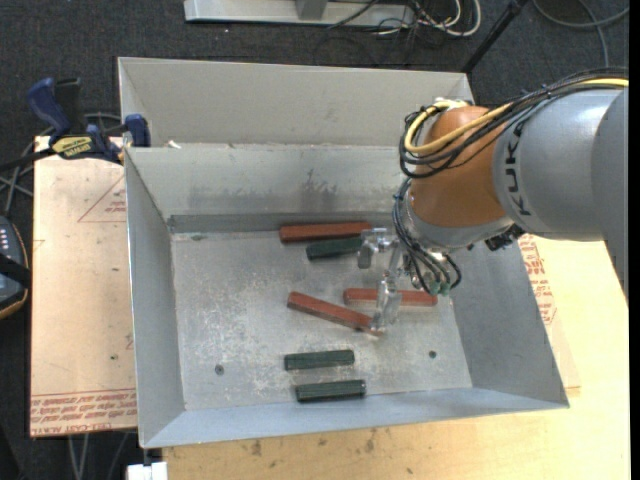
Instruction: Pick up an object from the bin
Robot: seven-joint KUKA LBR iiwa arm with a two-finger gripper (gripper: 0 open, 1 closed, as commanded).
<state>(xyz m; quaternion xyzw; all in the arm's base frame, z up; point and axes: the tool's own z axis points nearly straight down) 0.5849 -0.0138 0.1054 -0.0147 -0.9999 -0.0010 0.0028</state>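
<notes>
My gripper (383, 313) hangs low in the right middle of the bin, below the orange wrist cover. Its tip comes down at the right end of a red-brown bar (322, 309) that lies slanted on the bin floor. A second red-brown bar (412, 297) lies level behind the gripper, its left end showing to the left of it. Whether the gripper touches either bar is unclear. A short dark green bar (333, 251) lies a little behind and to the left.
A long red-brown bar (322, 232) lies along the foot of the back wall. Two dark green bars (319, 361) (330, 391) lie side by side near the front wall. The arm covers the bin's right back corner.
</notes>
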